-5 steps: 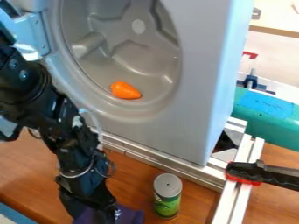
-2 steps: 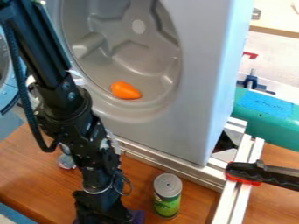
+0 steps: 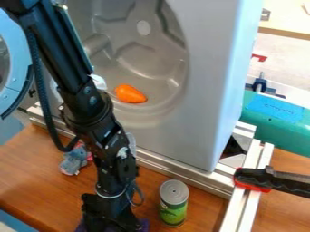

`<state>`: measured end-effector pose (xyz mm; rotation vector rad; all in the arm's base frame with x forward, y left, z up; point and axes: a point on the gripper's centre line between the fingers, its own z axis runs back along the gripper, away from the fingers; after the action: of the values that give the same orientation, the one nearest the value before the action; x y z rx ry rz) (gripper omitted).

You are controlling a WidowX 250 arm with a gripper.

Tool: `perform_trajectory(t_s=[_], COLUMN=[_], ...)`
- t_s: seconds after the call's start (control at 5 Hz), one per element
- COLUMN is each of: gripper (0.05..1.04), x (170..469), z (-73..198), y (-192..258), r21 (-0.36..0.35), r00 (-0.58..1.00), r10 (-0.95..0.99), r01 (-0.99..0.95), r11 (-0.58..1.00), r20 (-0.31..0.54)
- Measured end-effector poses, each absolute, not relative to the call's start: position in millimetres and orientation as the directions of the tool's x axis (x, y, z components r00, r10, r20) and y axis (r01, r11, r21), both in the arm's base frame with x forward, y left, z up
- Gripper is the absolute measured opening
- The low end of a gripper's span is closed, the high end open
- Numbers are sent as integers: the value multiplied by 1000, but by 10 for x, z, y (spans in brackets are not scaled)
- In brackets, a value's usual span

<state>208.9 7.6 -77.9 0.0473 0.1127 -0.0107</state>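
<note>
Claw (image 3: pixel 112 222) of the black arm hangs low over the wooden tabletop (image 3: pixel 36 181), left of the green can (image 3: pixel 174 205) and apart from it; whether it is open or closed cannot be told. Purple cloth (image 3: pixel 144 224) shows at the claw, also left of the can, though contact between the two is unclear. The can stands upright with its grey lid on top. Farther left of the can and beyond the arm, a grey plush toy (image 3: pixel 75 160) with pink parts lies on the wood. Behind the can runs a metal rail (image 3: pixel 187 175), and beyond that stands a grey washer-like housing (image 3: pixel 203 99). An orange toy vegetable (image 3: pixel 130 94) lies in its round recess (image 3: pixel 145 59), above and left of the can. Right of the can, a black-and-red clamp (image 3: pixel 272 180) sits across the metal framing (image 3: pixel 242 206).
</note>
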Motion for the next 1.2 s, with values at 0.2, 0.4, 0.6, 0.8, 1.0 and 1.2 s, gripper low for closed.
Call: perform_trajectory(t_s=[0.2,0.4,0.6,0.8,1.0,1.2], gripper=[1001,1001,1001,1001,1001,1001], x=[2168,2239,2236,2151,2103,2096], z=[-755,-735,-722,-722,-726,-731], y=[399,758,959,1177,1225,1224], r21=[119,162,188,195,193,140], r00=[991,984,973,951,945,950], r10=[0,78,141,233,244,236], r01=[16,-52,-106,-195,-204,-211], r11=[993,985,976,961,960,968], r20=[-137,-158,-181,-201,-216,-204])
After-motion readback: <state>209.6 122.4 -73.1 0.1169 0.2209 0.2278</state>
